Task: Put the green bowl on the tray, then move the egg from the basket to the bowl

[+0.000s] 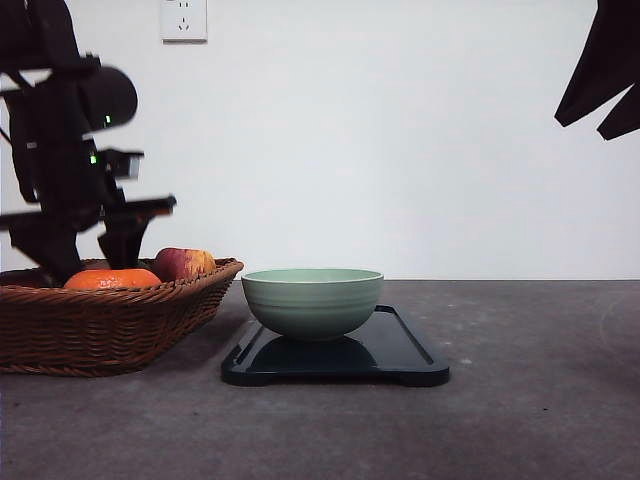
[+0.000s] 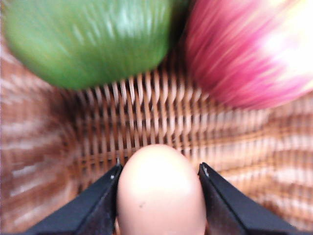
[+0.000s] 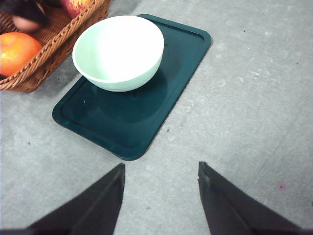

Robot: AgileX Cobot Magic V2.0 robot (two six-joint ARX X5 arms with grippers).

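Observation:
The green bowl [image 1: 313, 300] stands upright on the left half of the black tray [image 1: 400, 350], and its inside looks empty in the right wrist view [image 3: 119, 49]. My left gripper [image 2: 160, 169] is shut on a pale beige egg [image 2: 160, 196], just above the woven floor of the basket [image 2: 146, 117]. In the front view the left arm [image 1: 60, 200] reaches down into the basket [image 1: 110, 325] at the table's left. My right gripper [image 3: 161, 166] hangs open and empty above bare table, near the tray's [image 3: 127, 117] front corner.
In the basket lie an orange [image 1: 112, 279], a red apple [image 1: 183, 262] and a green fruit [image 2: 88, 39]. The basket's rim almost touches the bowl's side. Grey tabletop [image 1: 540, 380] stretches to the right of the tray. The right arm [image 1: 605, 70] hangs high at right.

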